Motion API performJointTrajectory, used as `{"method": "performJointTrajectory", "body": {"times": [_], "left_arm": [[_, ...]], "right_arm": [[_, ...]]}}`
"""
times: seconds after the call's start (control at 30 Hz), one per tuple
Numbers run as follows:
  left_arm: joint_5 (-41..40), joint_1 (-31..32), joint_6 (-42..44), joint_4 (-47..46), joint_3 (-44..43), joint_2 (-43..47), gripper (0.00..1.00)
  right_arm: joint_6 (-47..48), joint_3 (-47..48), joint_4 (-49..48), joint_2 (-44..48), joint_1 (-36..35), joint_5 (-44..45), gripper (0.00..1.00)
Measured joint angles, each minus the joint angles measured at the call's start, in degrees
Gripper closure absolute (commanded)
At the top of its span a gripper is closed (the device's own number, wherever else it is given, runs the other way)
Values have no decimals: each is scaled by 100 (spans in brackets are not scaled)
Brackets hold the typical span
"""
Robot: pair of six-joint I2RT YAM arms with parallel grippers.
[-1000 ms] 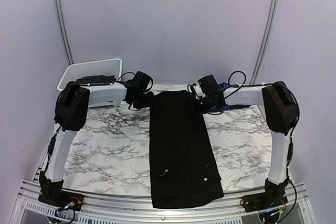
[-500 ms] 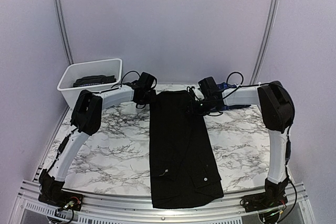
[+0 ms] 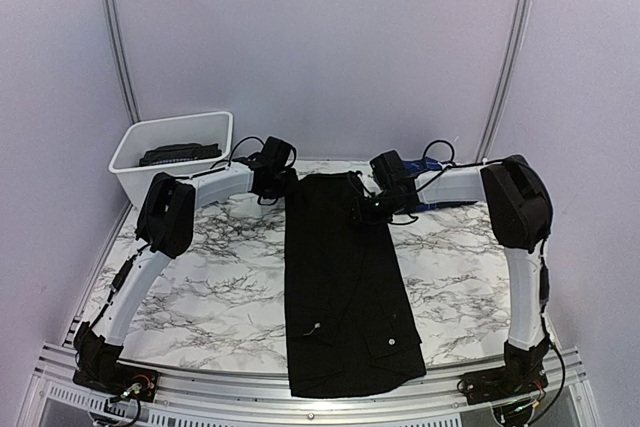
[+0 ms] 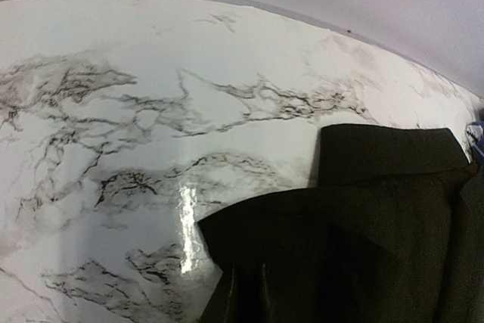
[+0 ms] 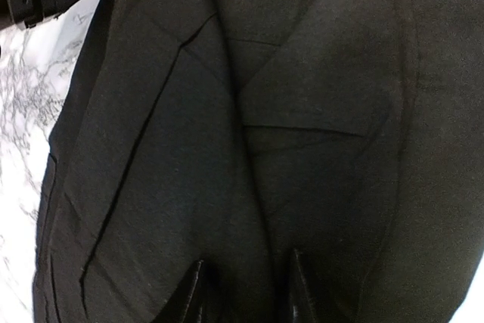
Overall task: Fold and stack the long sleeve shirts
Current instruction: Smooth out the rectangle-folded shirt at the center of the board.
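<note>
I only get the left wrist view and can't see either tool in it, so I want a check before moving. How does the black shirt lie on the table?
Observer: The shirt is a long narrow strip down the middle of the table, collar at the far end.
Operator: Where is the right tool?
Observer: The right tool is near the shirt's far right corner, its fingertips apart over the black cloth.
Operator: Anything off to the left?
Observer: A white bin stands at the far left corner, with something dark inside.
</note>
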State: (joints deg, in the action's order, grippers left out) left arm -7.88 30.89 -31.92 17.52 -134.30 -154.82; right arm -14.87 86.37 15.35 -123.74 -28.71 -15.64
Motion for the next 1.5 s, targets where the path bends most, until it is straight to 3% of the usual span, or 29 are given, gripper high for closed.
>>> {"method": "performJointTrajectory", "body": {"times": [0.07, 0.2, 0.73, 0.93, 1.07, 1.13, 1.27, 1.37, 1.5], "left_arm": [[33, 0, -48, -50, 0, 0, 99], [33, 4, -28, -210, 31, 2, 100], [-315, -13, 48, -509, 520, 369, 100], [-214, -74, 133, -553, 511, 372, 100], [37, -138, 260, -546, 391, 369, 100], [214, -186, 317, -542, 273, 369, 89], [479, -260, 492, -577, 96, 369, 46], [590, -282, 588, -573, 103, 393, 33], [678, -282, 682, -546, 251, 581, 32]], "right_arm": [[0, 7, 11, 0, -44, -2, 85], [-17, 7, 31, 0, -105, 13, 100], [-175, -433, 57, 859, -221, 575, 100], [-195, -396, 101, 710, -225, 647, 71], [-155, -275, 199, 577, -225, 756, 70], [-133, -249, 254, 577, -225, 852, 72], [-118, -219, 306, 616, -249, 1143, 76], [-109, -201, 317, 675, -313, 1257, 84], [-44, 160, 372, 564, -422, 1252, 88]]}}
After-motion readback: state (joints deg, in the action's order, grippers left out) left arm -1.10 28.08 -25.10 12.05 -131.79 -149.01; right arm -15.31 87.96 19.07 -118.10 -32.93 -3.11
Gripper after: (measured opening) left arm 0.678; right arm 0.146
